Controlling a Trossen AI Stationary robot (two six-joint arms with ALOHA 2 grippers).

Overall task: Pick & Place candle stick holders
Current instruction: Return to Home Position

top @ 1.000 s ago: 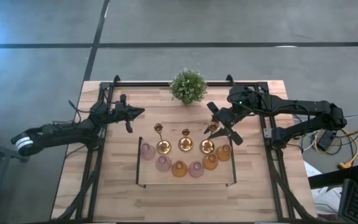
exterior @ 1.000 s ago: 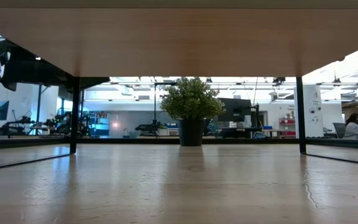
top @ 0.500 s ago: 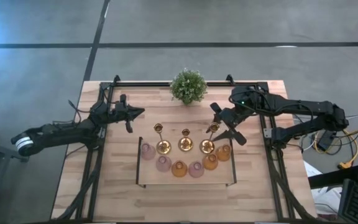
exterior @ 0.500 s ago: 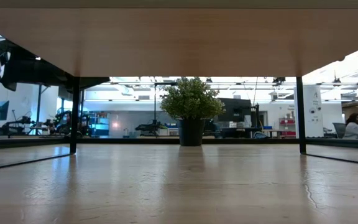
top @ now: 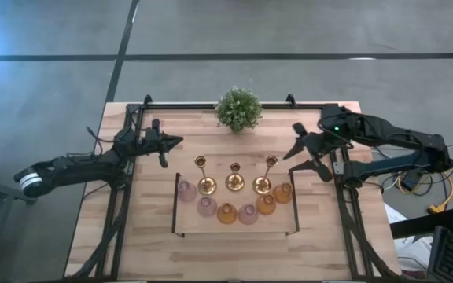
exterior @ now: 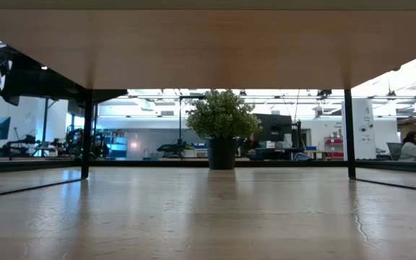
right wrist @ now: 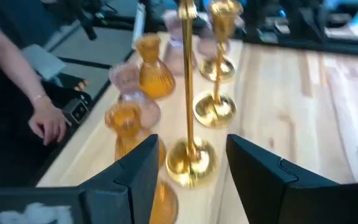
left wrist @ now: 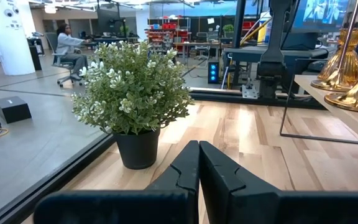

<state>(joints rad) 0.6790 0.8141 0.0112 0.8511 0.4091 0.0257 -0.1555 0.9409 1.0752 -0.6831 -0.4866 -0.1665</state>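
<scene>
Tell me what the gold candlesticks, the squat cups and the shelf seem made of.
Candlesticks: polished metal, likely brass; mirror-bright gold glints.
Cups: ribbed tinted glass, pink and amber, apparently translucent.
Shelf: pale matte wood, visible grain, possibly veneer.

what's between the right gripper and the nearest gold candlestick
Only bare tabletop: in the high view a clear gap separates the open right gripper from the right gold candlestick.

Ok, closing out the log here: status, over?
Left gripper, jaws shut, waiting left. Right gripper, jaws open, empty, at right end of shelf. Three gold candlesticks, six glass cups upright on it. Person's hand beyond table edge.
</scene>
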